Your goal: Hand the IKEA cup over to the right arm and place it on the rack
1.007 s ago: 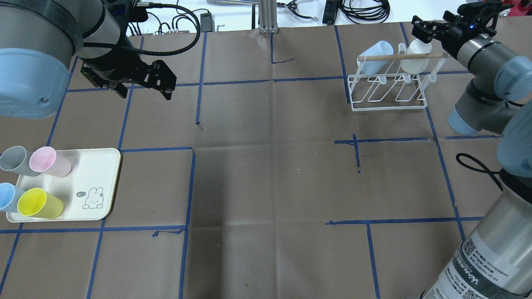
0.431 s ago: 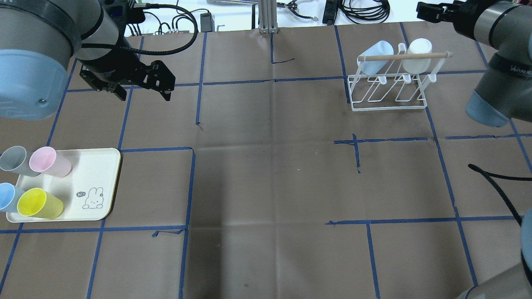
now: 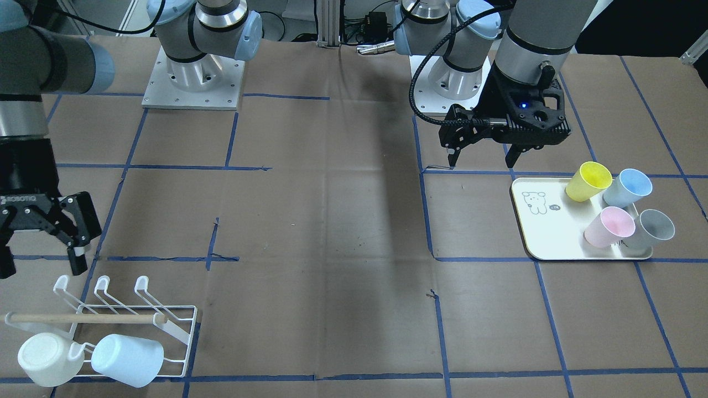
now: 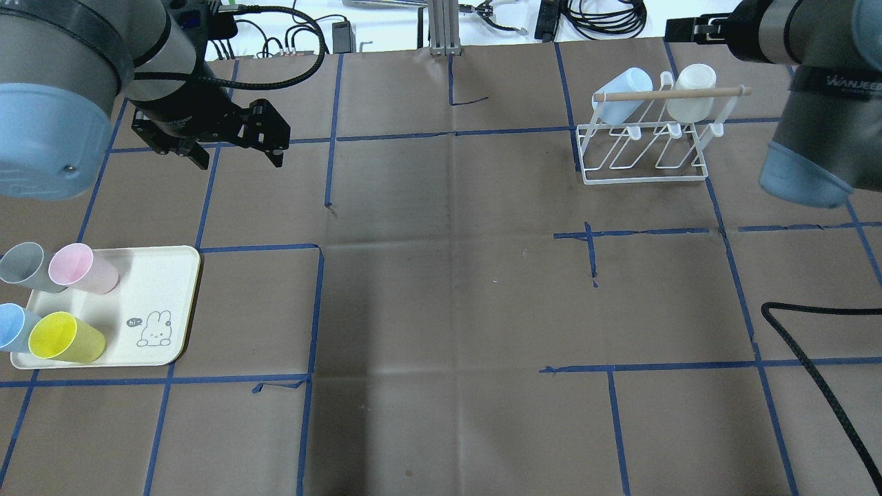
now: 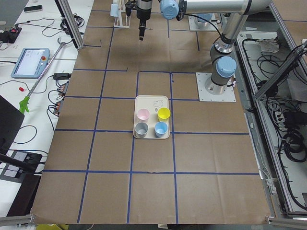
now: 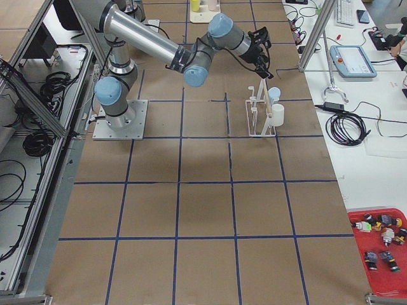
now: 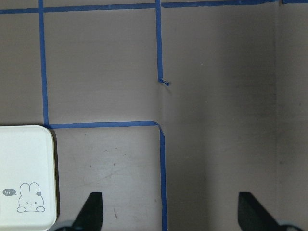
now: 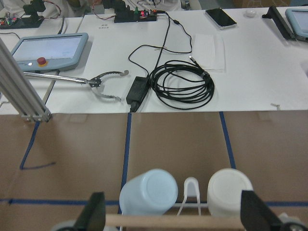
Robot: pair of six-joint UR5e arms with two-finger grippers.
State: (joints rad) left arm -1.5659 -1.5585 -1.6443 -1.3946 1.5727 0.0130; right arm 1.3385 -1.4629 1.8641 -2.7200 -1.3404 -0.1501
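Left gripper (image 3: 481, 160) — fingers spread wide, nothing between them, hanging over bare table (image 3: 332, 221) near the cream tray (image 3: 545, 237). Right gripper (image 3: 41, 265) also spread and empty, up over the rack (image 3: 83, 318), not touching it. Rack holds a light blue cup (image 3: 127, 359) and a white cup (image 3: 44, 359). On the tray — yellow cup (image 3: 589, 181), blue cup (image 3: 628, 187), pink cup (image 3: 608, 226), grey cup (image 3: 652, 228), untouched.

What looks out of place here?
Nothing stands out. The yellow cup, blue cup, pink cup and grey cup stand upright on the tray. The rack holds a white cup and a second blue cup.
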